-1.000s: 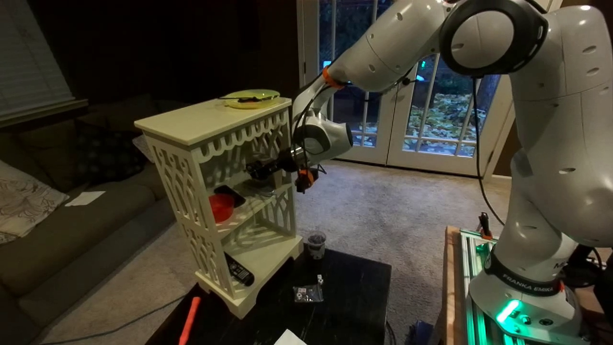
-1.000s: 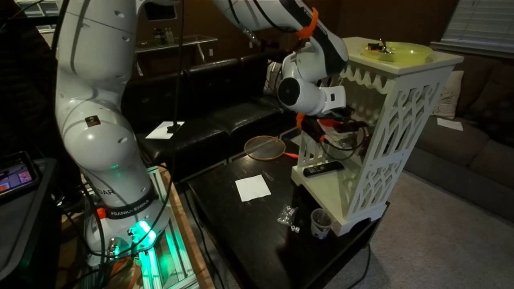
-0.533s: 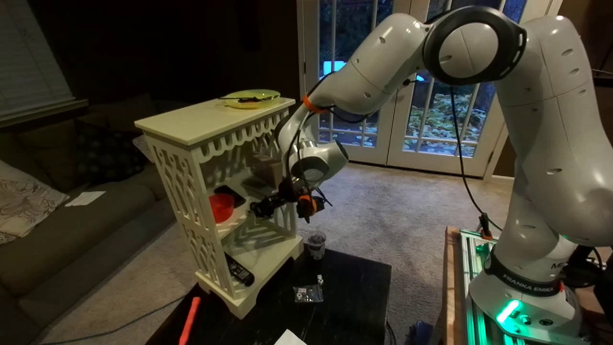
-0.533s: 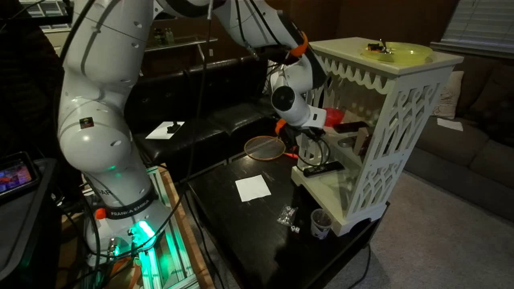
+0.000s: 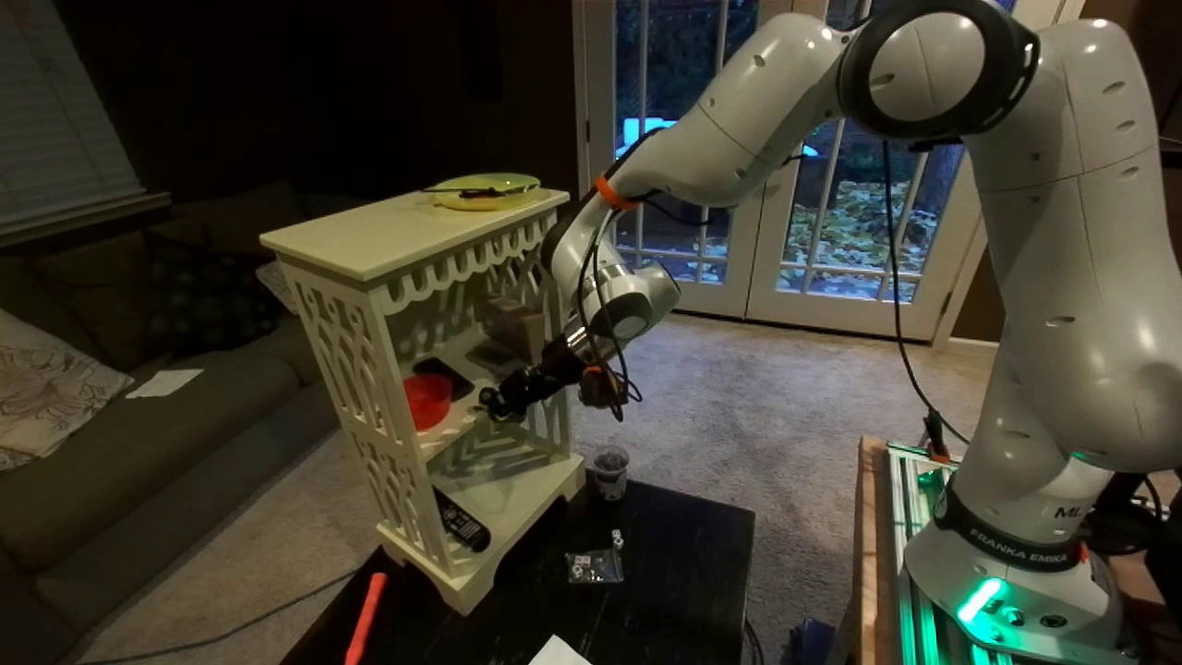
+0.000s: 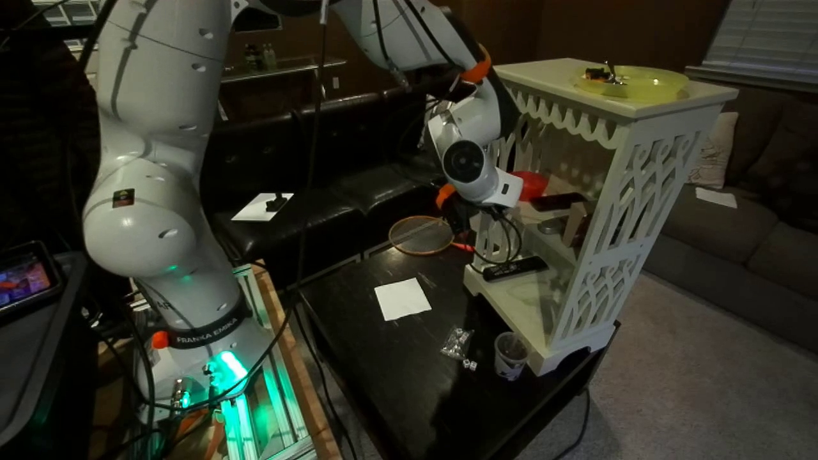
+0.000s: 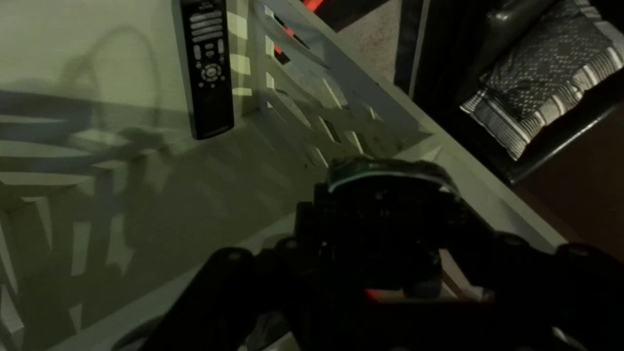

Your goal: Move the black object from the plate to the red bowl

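The red bowl [image 5: 428,402] sits on the cabinet's middle shelf; it also shows in an exterior view [image 6: 532,186]. The yellowish-green plate [image 6: 661,83] stands on the cabinet top. A small black item [image 6: 597,75] with an orange part lies on it. My gripper [image 5: 499,403] is at the middle shelf's front edge, right of the bowl, apart from it and tilted down. In the wrist view a dark object [image 7: 385,224] with a curved pale rim fills the space between the fingers. I cannot tell whether this or the item on the plate is the black object.
The white cabinet [image 5: 323,238] has lattice side panels beside the gripper. A flat black item [image 5: 443,377] and a brown box [image 5: 517,323] share the middle shelf. A remote [image 7: 209,73] lies on the bottom shelf. A cup [image 5: 610,473] stands on the black table.
My gripper has moved down and out from the right part of the middle shelf to its front edge. In the last half second the wrist has turned slightly. The bowl and plate have not moved.
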Robot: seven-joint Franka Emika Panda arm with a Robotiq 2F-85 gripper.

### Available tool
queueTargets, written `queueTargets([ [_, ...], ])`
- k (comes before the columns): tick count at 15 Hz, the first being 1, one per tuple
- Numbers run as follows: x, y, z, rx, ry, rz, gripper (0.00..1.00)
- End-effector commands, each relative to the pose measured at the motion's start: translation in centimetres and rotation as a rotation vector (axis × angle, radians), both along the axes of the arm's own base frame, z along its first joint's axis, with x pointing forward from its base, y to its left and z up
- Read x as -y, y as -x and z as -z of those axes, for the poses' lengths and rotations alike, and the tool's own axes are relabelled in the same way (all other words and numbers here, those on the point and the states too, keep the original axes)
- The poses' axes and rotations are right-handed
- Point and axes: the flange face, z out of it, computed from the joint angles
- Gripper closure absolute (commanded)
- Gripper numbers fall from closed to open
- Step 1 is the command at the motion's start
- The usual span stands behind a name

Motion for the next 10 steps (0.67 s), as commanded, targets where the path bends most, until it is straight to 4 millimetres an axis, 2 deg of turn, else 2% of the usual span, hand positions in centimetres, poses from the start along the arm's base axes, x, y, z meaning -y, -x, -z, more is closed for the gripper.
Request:
queueTargets([
  [1,0.5,1.3,-3.0,0.07,-0.099,-0.042,0.58],
  [5,-0.2,-0.2,-4.1,0.183,-0.179,-0.016,0.58],
  [10,-1.5,-2.1,-4.3,0.361,-0.148,0.114,0.58],
])
